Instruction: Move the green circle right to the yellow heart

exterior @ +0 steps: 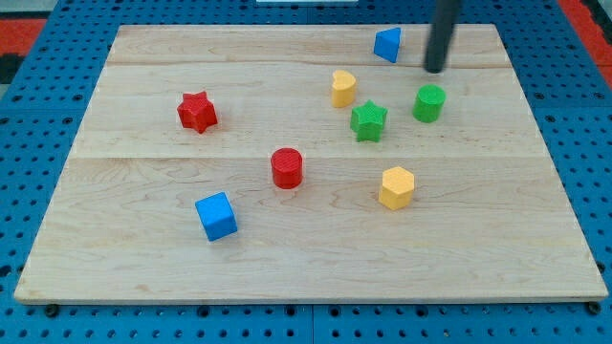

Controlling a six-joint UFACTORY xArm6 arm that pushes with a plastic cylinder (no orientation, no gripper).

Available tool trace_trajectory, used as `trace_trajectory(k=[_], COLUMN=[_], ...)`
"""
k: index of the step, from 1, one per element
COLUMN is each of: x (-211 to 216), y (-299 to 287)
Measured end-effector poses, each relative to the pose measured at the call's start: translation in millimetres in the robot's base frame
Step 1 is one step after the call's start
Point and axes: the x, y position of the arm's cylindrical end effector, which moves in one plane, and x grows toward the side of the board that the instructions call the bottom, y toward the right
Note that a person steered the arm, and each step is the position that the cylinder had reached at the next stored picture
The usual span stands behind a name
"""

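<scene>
The green circle (429,102) is a short cylinder at the board's upper right. The yellow heart (343,88) stands to its left, nearer the view's top. A green star (368,121) sits between them, slightly lower. My tip (435,69) is the lower end of the dark rod, just above the green circle in the view and apart from it, to the right of the blue triangle block (387,44).
A yellow hexagon (396,187) lies below the green star. A red cylinder (287,168) sits mid-board, a red star (197,112) at the left, a blue cube (216,216) at the lower left. The wooden board (143,258) rests on a blue pegboard.
</scene>
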Motion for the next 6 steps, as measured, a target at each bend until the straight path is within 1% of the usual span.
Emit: trace_trajectory(k=[1,2,3,4,6], x=[51.2,91.1,73.1,40.7,109.0], y=[6.5,3.7,-37.0,-68.1,-45.3])
